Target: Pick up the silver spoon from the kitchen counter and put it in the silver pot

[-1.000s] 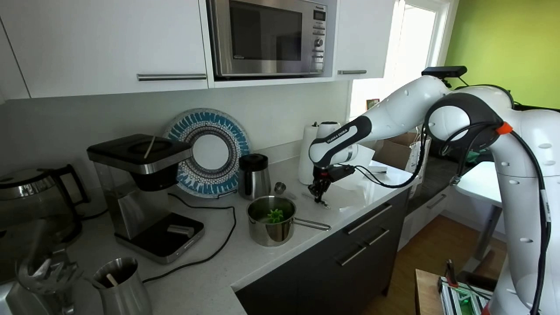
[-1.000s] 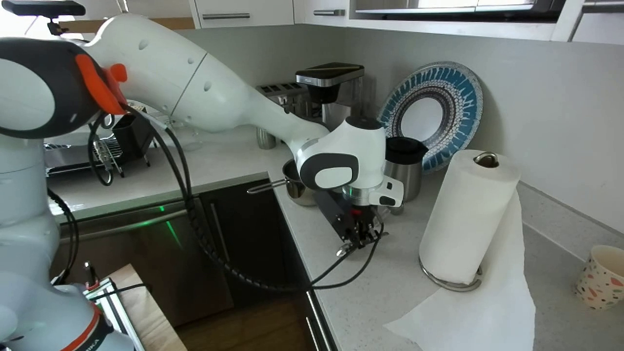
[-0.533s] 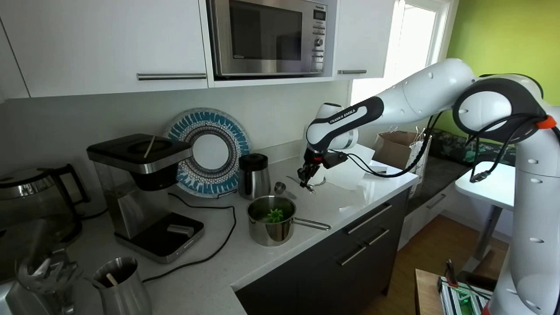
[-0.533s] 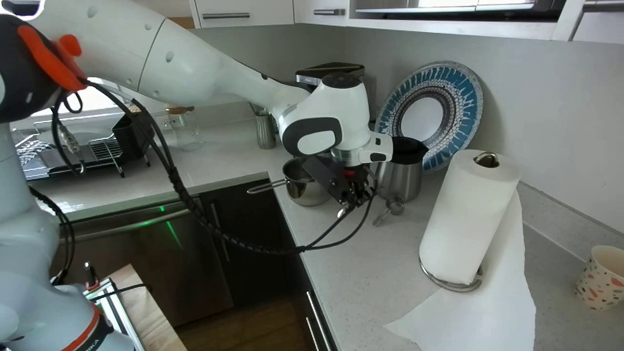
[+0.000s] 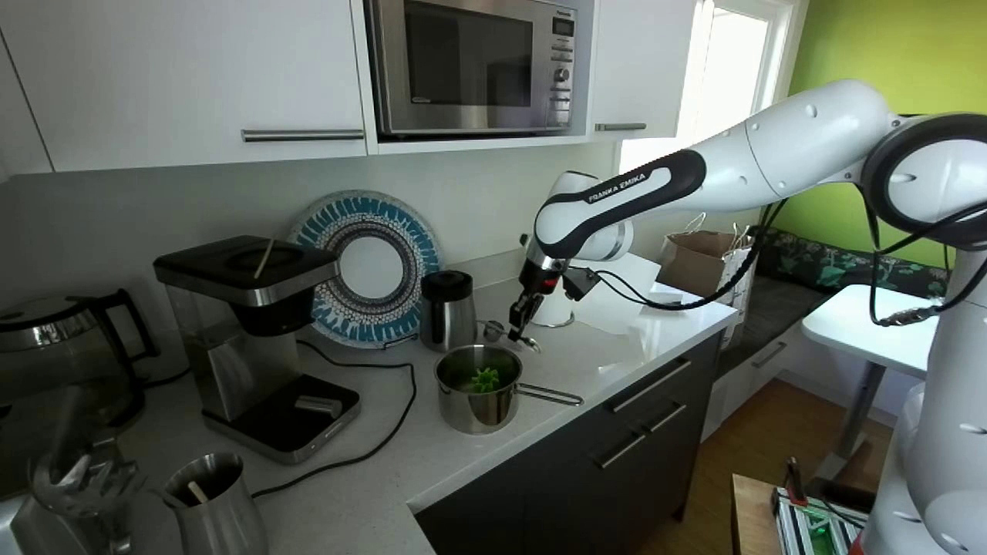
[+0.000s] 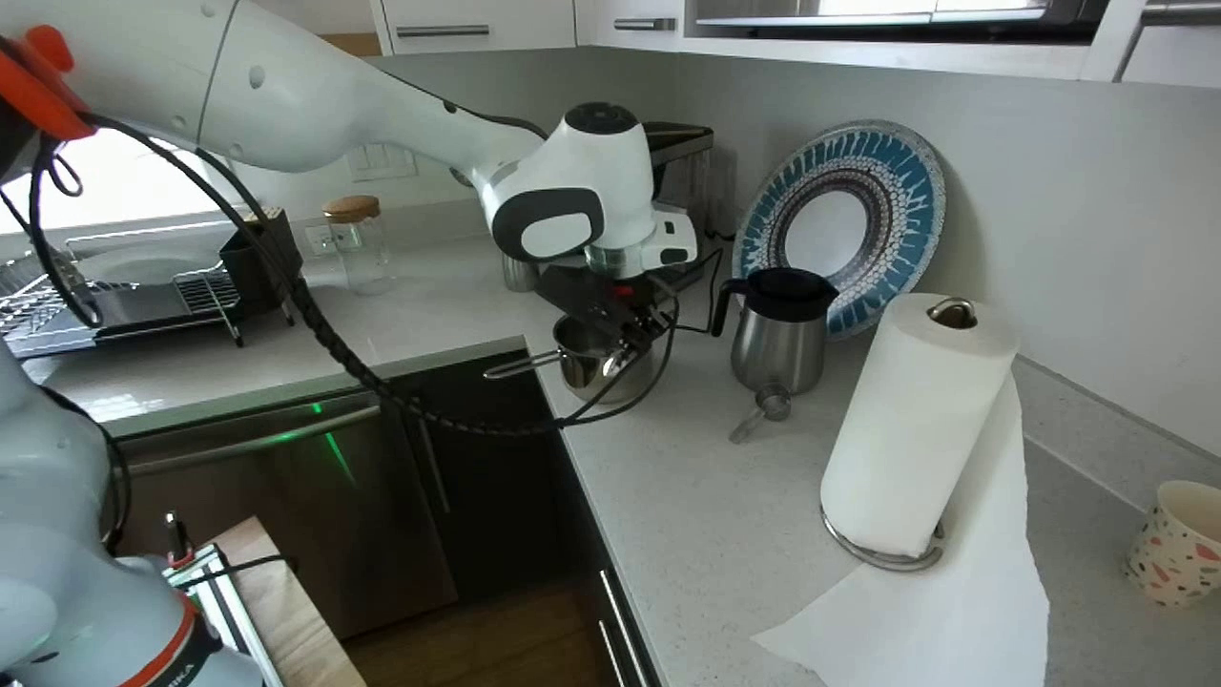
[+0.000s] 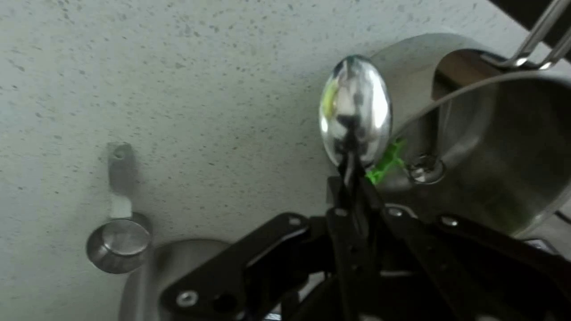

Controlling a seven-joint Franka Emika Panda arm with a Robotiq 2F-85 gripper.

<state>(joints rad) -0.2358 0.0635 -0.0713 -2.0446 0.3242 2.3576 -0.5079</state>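
The silver spoon (image 7: 355,111) is held by its handle in my gripper (image 7: 352,178), with its bowl sticking out beyond the fingertips. It also shows in an exterior view (image 5: 530,344). My gripper (image 5: 518,333) is shut on it and stands above the kitchen counter (image 5: 586,354), just behind the silver pot (image 5: 461,401). In the wrist view the spoon bowl overlaps the near side of the pot (image 7: 415,58). The pot holds a green star-shaped item (image 5: 485,380). In an exterior view the gripper (image 6: 637,334) partly hides the pot (image 6: 582,384).
A metal carafe (image 5: 449,320) and a measuring cup (image 5: 493,331) stand close behind the pot. The pot's handle (image 5: 549,395) points toward the counter's front edge. A paper towel roll (image 6: 916,429), coffee machine (image 5: 254,331) and patterned plate (image 5: 370,266) stand farther off.
My gripper has moved with the spoon along the counter toward the pot. The measuring cup, partly hidden before in an exterior view, shows more there now. The pot has not moved.
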